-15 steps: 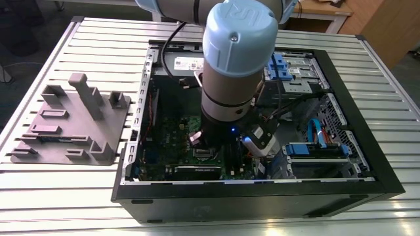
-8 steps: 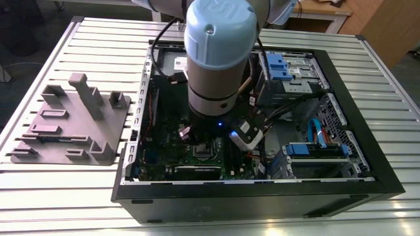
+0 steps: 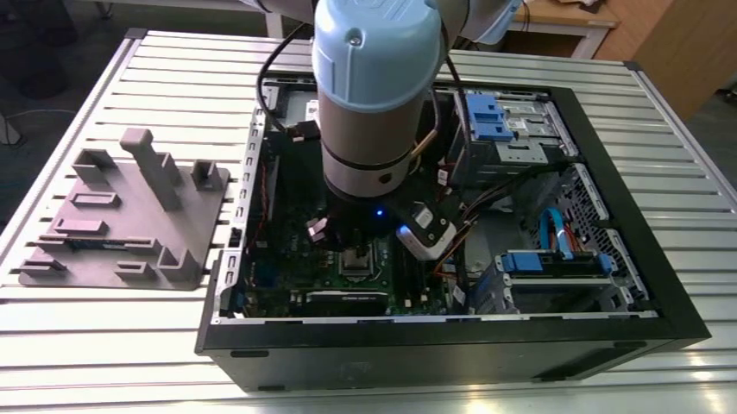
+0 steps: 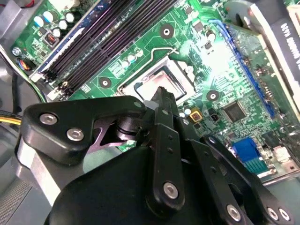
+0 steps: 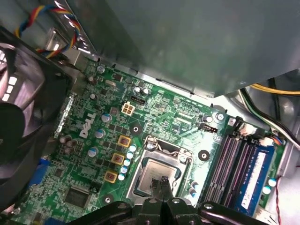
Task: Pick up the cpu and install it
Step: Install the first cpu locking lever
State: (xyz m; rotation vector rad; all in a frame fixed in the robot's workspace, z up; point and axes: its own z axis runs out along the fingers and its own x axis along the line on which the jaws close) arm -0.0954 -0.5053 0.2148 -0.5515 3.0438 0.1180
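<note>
The cpu is a pale silvery square lying flat inside the metal socket frame on the green motherboard. The second wrist view shows the same cpu within the socket frame. My gripper hangs straight over the chip, its two thin black fingertips pressed together with nothing visible between them. They sit at or just above the chip's top; I cannot tell if they touch it. In the exterior view the arm reaches down into the open computer case, with the gripper above the socket.
The black computer case lies open on a slatted metal table. Inside are a fan, memory slots, blue drive brackets and loose cables. A grey fixture tray sits at the exterior view's left.
</note>
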